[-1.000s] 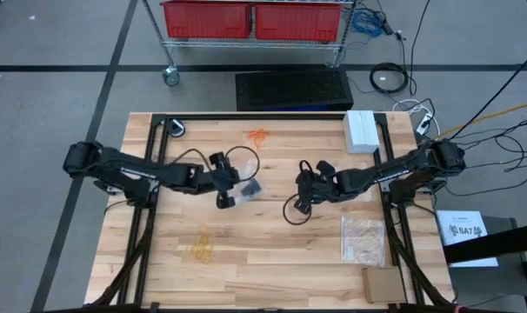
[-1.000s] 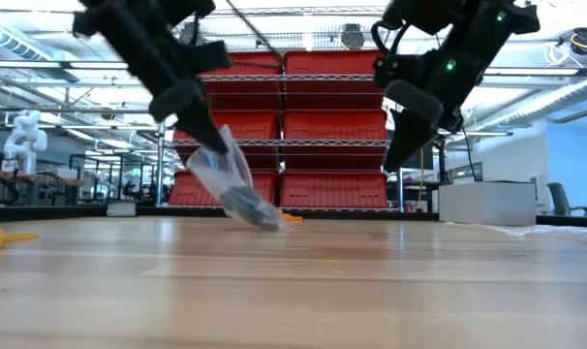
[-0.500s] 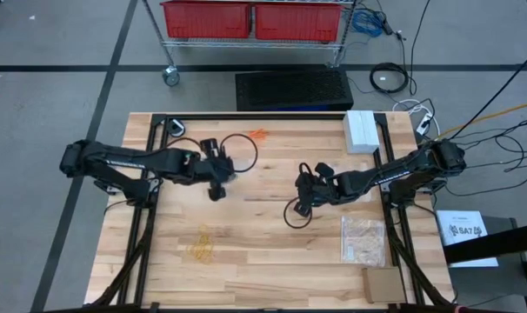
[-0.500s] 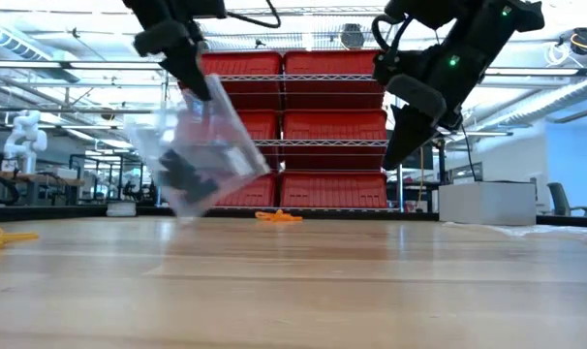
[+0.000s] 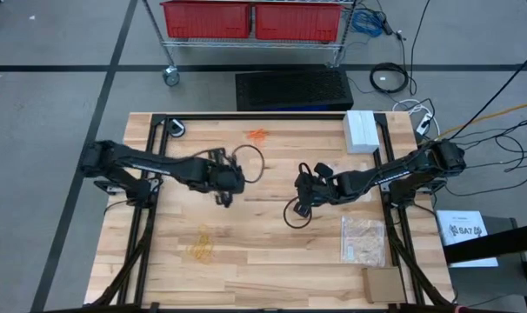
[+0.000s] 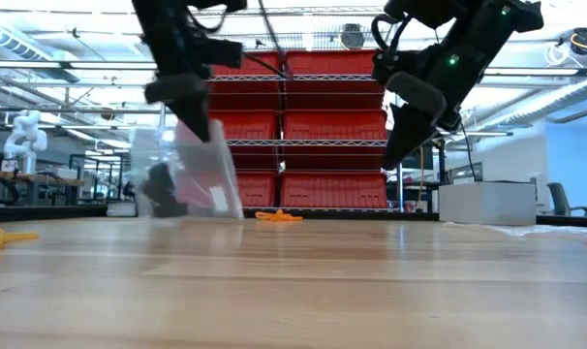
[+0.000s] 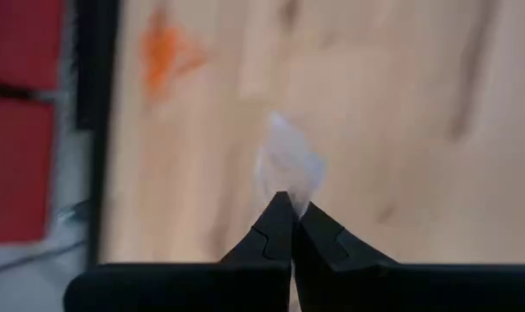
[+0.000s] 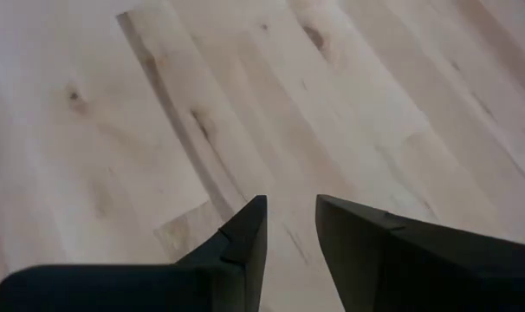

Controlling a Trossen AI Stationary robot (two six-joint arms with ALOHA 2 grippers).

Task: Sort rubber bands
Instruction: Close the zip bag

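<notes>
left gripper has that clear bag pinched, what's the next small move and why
Probably carry the bag over to the right gripper, so that it can grip it too. The left gripper is shut on the top edge of the clear bag, which hangs with its bottom about at the table and a dark clump of black rubber bands already inside. The right gripper waits open over bare wood, holding nothing.

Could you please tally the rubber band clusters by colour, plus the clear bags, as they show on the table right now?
Orange clusters: 1
Yellow clusters: 1
Black clusters: 1, inside the bag held by the left gripper
Clear bags: 3, held bag, flat bag and one partly under the right arm
Total: 6
</notes>
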